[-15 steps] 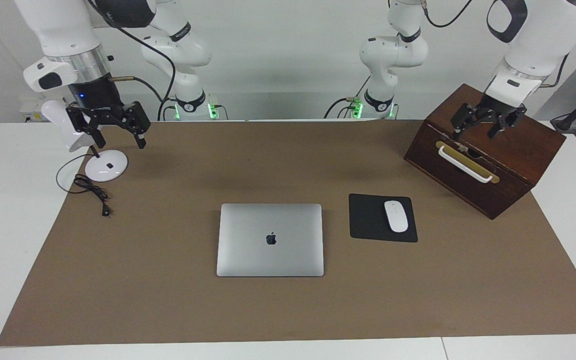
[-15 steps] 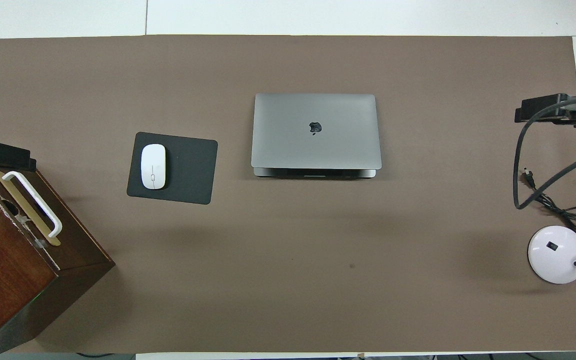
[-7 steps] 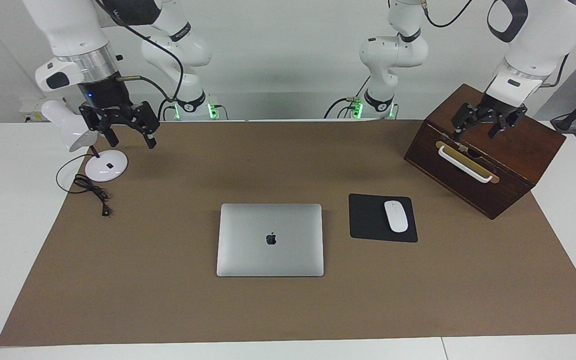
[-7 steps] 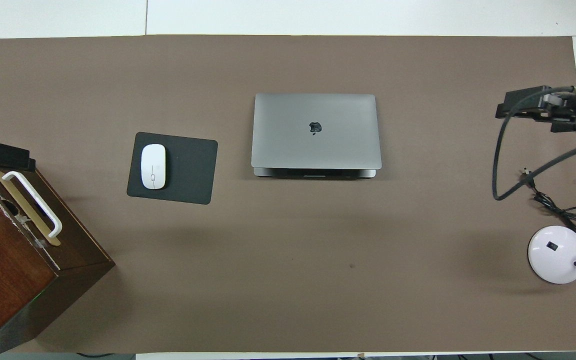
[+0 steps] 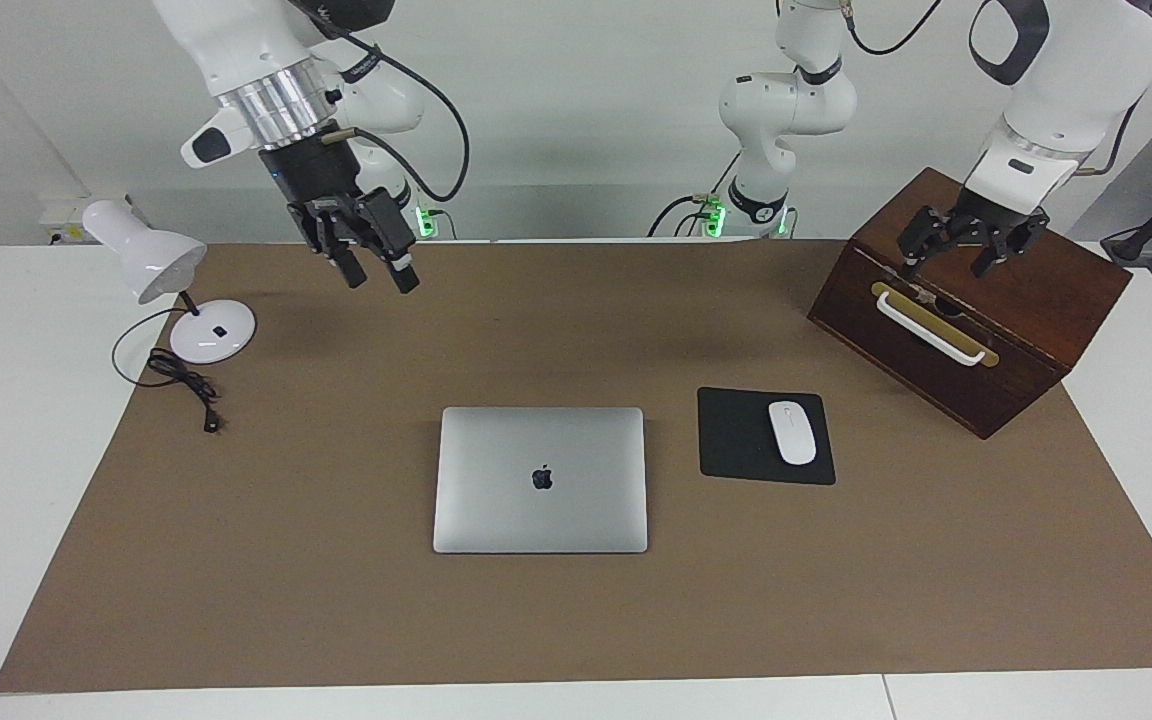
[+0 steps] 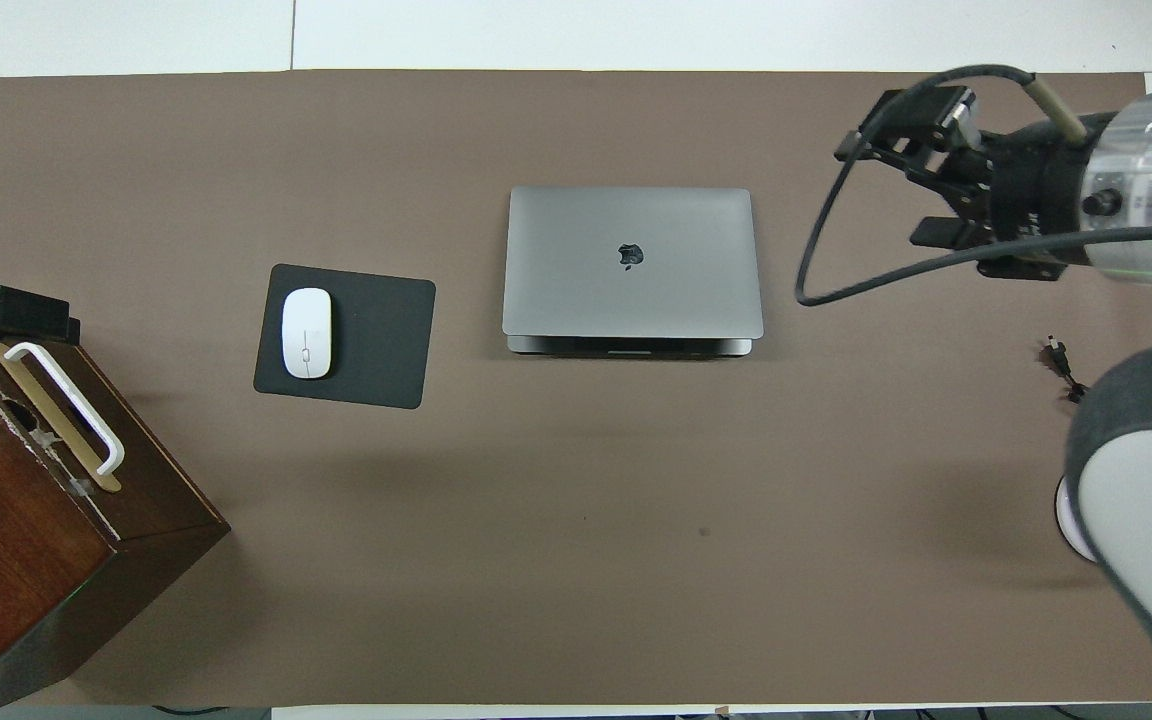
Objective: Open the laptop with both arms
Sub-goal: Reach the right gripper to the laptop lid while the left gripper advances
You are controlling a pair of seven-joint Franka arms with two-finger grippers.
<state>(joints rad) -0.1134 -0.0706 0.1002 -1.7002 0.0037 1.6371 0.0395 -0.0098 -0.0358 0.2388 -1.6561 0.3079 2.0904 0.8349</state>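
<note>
Clock bearings are being read in the facing view, twelve pointing at the robots. The laptop [image 5: 540,478] is lying closed and flat near the middle of the brown mat [image 5: 336,600], lid down on its base, dark apple logo facing up, nothing touching it. A black mouse pad [image 5: 736,440] is sitting just beside it at three o'clock, apart from it, with a white mouse [image 5: 792,432] resting on the half away from the laptop. At two o'clock from the laptop, well apart, a dark wooden box [image 5: 1036,300] is standing skewed on the mat's corner at the left arm's end, its white handle [image 5: 931,330] facing the mat's middle. The left gripper [image 5: 956,255] is hanging over that box's top edge, just above the handle, fingers spread and grasping nothing. At ten o'clock from the laptop, well apart, a white desk lamp [image 5: 151,262] is standing at the right arm's end, its black cable [image 5: 181,385] lying loose on the mat. The right gripper [image 5: 373,262] is hovering in the air over bare mat at eleven o'clock from the laptop, between lamp and laptop, tilted, fingers parted and empty.
</note>
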